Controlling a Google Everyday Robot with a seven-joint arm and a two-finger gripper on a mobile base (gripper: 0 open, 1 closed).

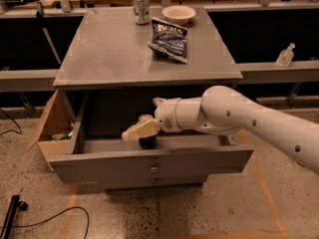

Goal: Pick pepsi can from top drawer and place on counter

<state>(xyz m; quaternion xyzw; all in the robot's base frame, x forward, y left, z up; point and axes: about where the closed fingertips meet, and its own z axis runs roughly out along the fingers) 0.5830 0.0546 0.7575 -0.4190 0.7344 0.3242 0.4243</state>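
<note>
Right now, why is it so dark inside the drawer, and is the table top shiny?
In the camera view, the smooth grey counter top catches a soft pale sheen; it overhangs the open wide grey top drawer, so the drawer's back lies in shadow; the small dark blue pepsi can, partly hidden by the beige claw inside that drawer, nearly vanishes.

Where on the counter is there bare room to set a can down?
The counter is bare on its left half and front edge; its back, with silver can, bowl and chip bag, is crowded. The gripper is in the top drawer at the pepsi can.
</note>
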